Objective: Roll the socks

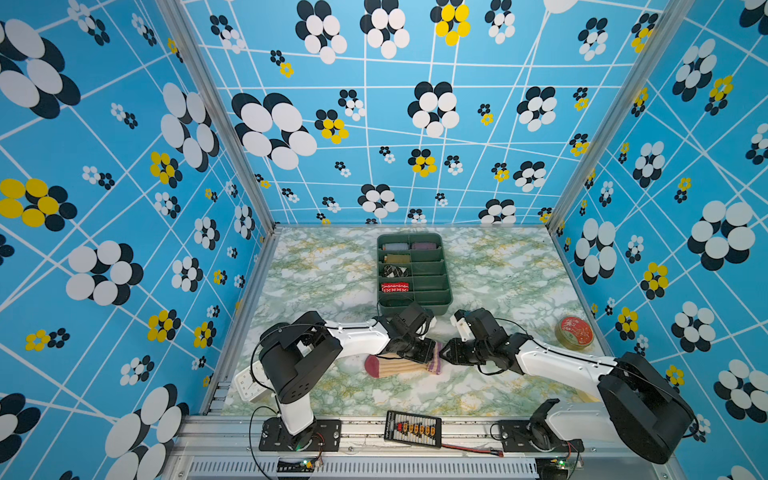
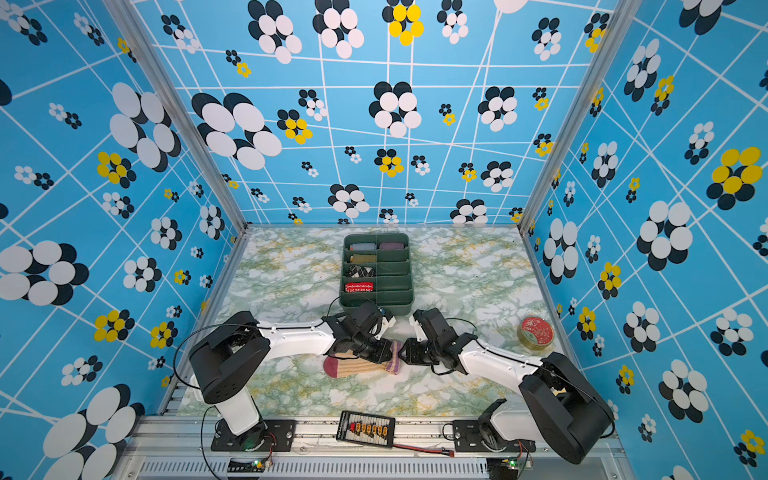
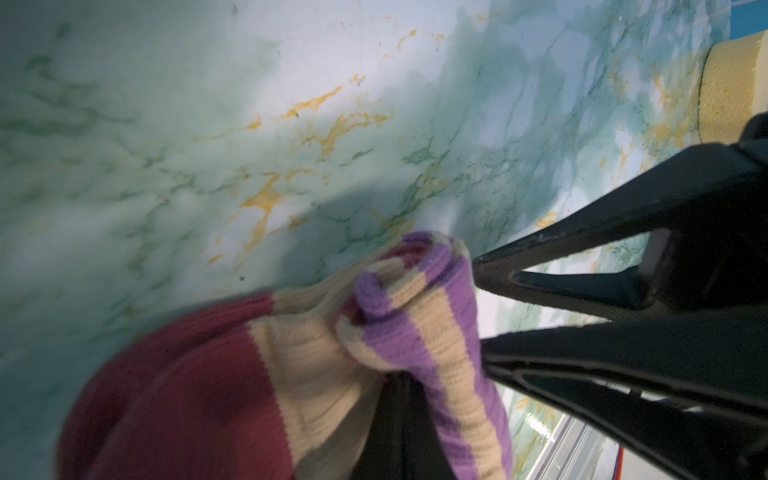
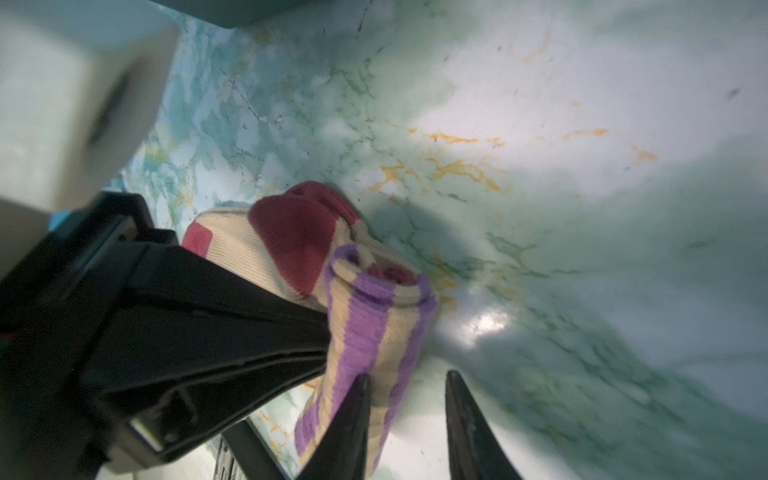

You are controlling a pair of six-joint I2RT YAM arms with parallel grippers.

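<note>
Closest to the top camera, a black connector board lies on the front rail at 6 o'clock, between the 2 arm bases. Beyond it the socks lie on the marble-print table, with the dark red toe pointing to 9 o'clock and the purple-striped cuff end at 3 o'clock, curled into a small roll. The left gripper reaches in from 9 o'clock and is clenched on the socks just behind that roll; in the left wrist view the cloth drapes over it. The right gripper faces it from 3 o'clock, released, with bare table showing between its jaws and its fingertips right at the roll's end. At 12 o'clock of the socks stands a green divided tray, holding a red patterned roll and a black-and-white roll in its 9 o'clock column. A round red-lidded tin sits near the table's 3 o'clock edge
</note>
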